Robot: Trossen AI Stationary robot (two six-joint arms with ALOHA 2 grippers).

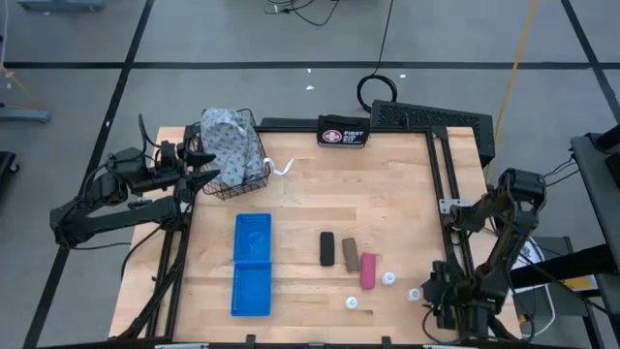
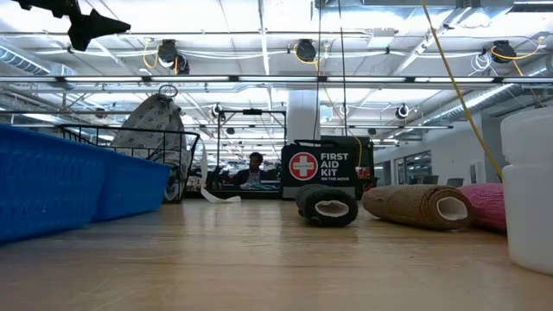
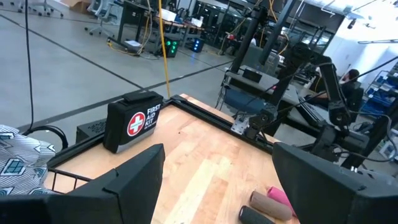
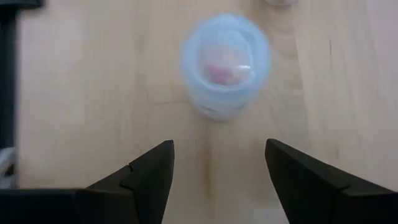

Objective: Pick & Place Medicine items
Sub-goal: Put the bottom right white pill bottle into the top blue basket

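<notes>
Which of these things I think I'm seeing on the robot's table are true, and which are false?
1. The right claw is open over a small white bottle. True.
2. The pink tube lies inside the blue tray. False: it lies on the bare wood, beside the brown roll.
3. The first-aid pouch stands at the table's far edge. True.
4. The left claw is gripping the black roll. False: it is open and empty, up by the wire basket.
5. The wire basket is empty. False: a patterned cloth bundle sits in it.
</notes>
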